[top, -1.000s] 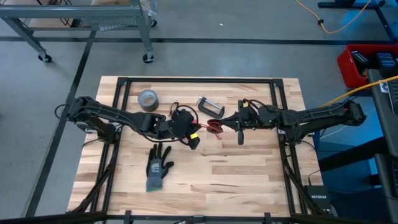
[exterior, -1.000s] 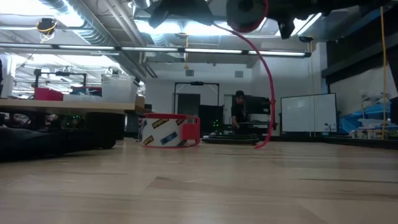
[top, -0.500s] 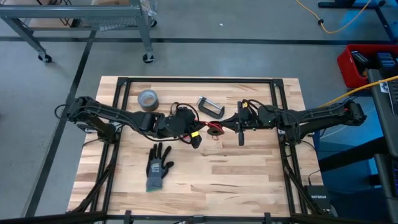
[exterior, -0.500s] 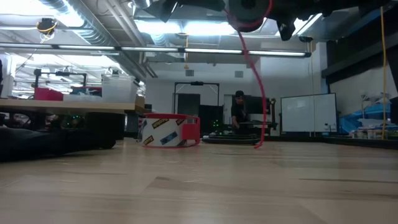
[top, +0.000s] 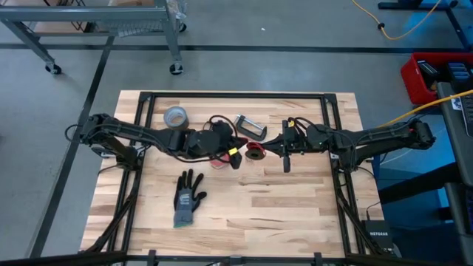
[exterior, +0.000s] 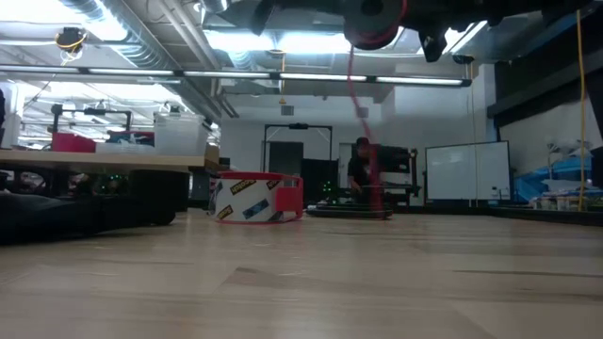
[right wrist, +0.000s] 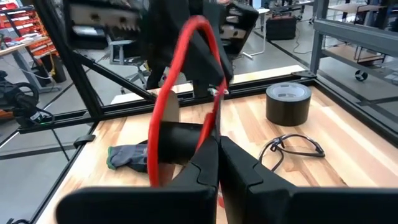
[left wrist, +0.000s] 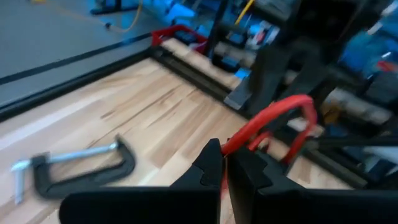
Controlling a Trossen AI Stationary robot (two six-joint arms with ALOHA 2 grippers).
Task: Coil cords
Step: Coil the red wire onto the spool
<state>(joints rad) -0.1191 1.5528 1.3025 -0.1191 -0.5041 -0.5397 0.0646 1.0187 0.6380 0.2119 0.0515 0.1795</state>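
The red cord (top: 255, 151) is wound into a small coil in the air between my two grippers, above the middle of the table. My left gripper (top: 236, 157) is shut on it from the left, and my right gripper (top: 260, 151) is shut on it from the right. In the low view a red tail (exterior: 363, 141) hangs from the coil (exterior: 377, 17), and its end reaches the table. The black cord (right wrist: 292, 146) lies looped on the table next to the grey duct-tape roll (right wrist: 287, 102). My left gripper pinches one red strand (left wrist: 231, 144) between its two fingertips, coming nearly level from the table's left. From there the cord arches away in a loop (left wrist: 298, 102), clear of the table. My right gripper pinches the lower part of the red loop (right wrist: 213, 124) between its two fingers, nearly level from the table's right. The loop (right wrist: 186, 28) stands upright above the fingers, clear of the table.
A grey duct-tape roll (top: 175, 116) and a C-clamp (top: 250, 127) lie toward the far edge. A dark glove (top: 188, 198) lies toward the near left. A red-edged tape ring (exterior: 256, 198) stands on the table in the low view. A black frame (top: 236, 96) borders the table.
My left gripper has moved toward the far edge and toward my right gripper, rising slightly and tipping up, still shut on the red cord. The coil has drawn smaller. The hanging tail has swung from a bowed slant to nearly straight down, its end sliding along the table.
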